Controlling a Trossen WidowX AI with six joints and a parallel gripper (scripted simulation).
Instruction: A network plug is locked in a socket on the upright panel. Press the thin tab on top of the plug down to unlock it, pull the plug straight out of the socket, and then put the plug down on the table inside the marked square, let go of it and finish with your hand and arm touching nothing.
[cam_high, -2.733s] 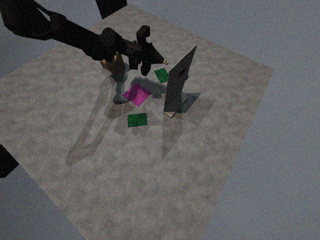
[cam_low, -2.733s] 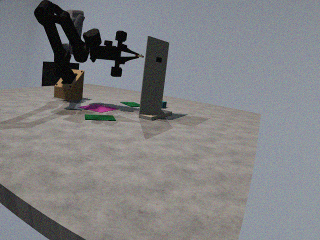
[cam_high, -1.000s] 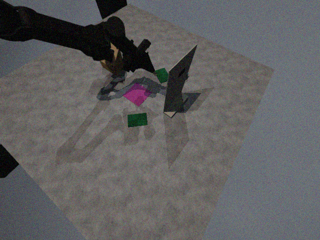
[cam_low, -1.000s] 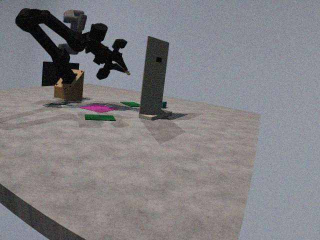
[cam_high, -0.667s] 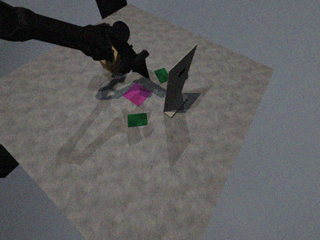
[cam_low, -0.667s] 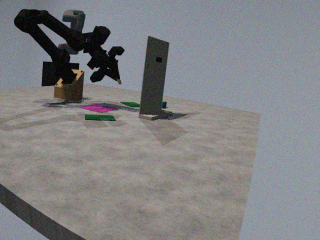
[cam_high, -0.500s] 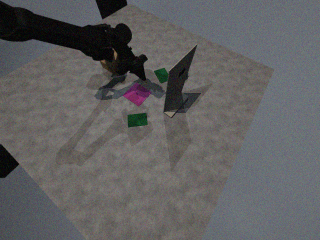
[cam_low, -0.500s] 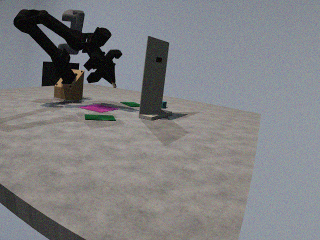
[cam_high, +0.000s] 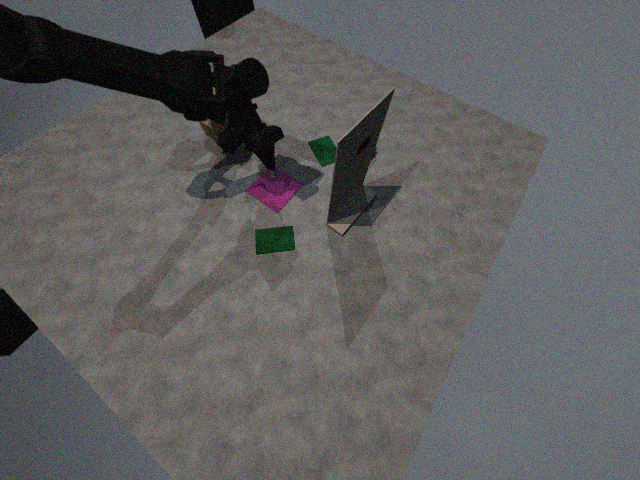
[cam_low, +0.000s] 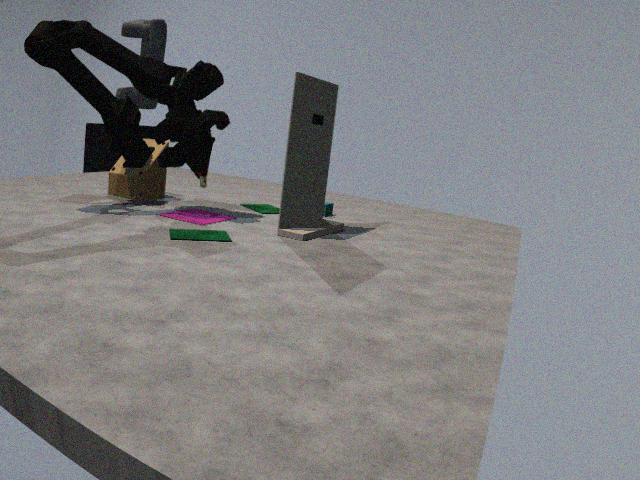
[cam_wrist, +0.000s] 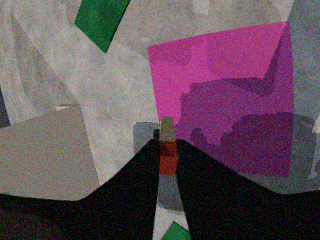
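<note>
Between the hand's (cam_wrist: 168, 154) fingertips, plug (cam_wrist: 167, 130).

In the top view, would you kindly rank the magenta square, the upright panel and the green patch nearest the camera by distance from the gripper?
Measured from the gripper, shut on the plug:
1. Magenta square: directly beneath the fingertips.
2. Green patch: beyond the magenta square, toward the camera.
3. Upright panel: off to the right; only slightly farther than the green patch, so a near call.

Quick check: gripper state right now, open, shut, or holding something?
Gripper: shut on the plug, held above the magenta square, not yet set down.
</note>
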